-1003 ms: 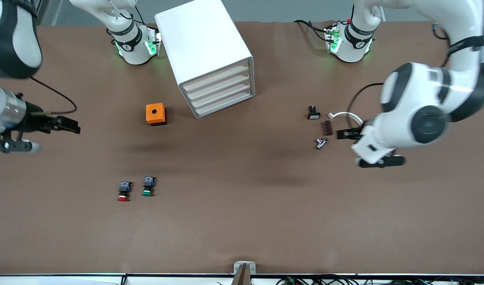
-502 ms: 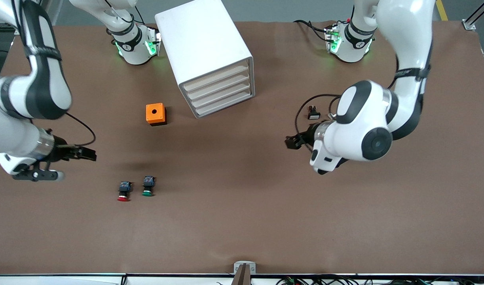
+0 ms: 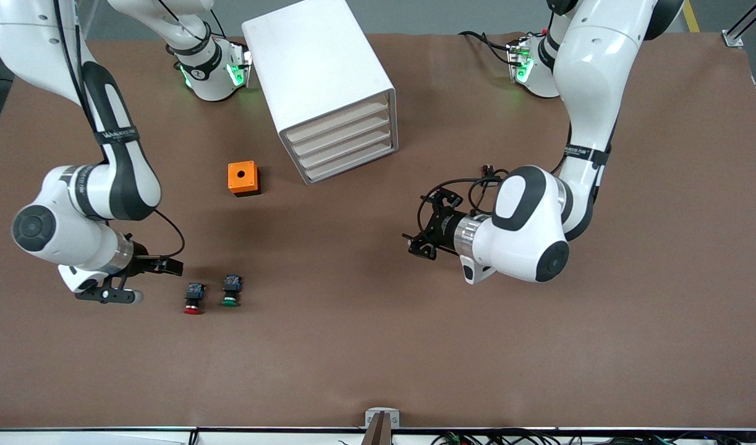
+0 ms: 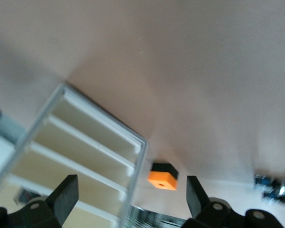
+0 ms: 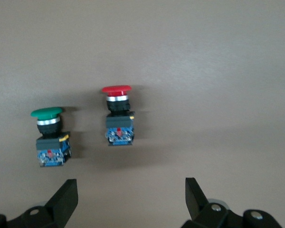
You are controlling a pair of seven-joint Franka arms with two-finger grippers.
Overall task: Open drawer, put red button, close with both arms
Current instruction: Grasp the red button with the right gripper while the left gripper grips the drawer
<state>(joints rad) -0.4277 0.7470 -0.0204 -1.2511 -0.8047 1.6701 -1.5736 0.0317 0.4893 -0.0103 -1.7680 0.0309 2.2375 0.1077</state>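
Observation:
The red button (image 3: 192, 299) lies on its side on the brown table, beside the green-capped switch (image 3: 231, 292). In the right wrist view the red button (image 5: 118, 118) lies ahead of my open fingers, the green switch (image 5: 50, 137) beside it. My right gripper (image 3: 174, 267) is open and empty, still well above the table and short of the red button, toward the right arm's end of it. My left gripper (image 3: 418, 227) is open and empty over bare table, pointing at the white drawer cabinet (image 3: 328, 86). The cabinet's drawers (image 4: 80, 152) are all shut.
An orange box (image 3: 243, 178) with a round hole stands beside the cabinet, toward the right arm's end; it also shows in the left wrist view (image 4: 163, 176). A small black part (image 3: 489, 168) peeks out by the left arm's wrist.
Both arms have swung in toward the middle. My right gripper has come down toward the red button. My left gripper has moved away from the small parts toward the cabinet's front.

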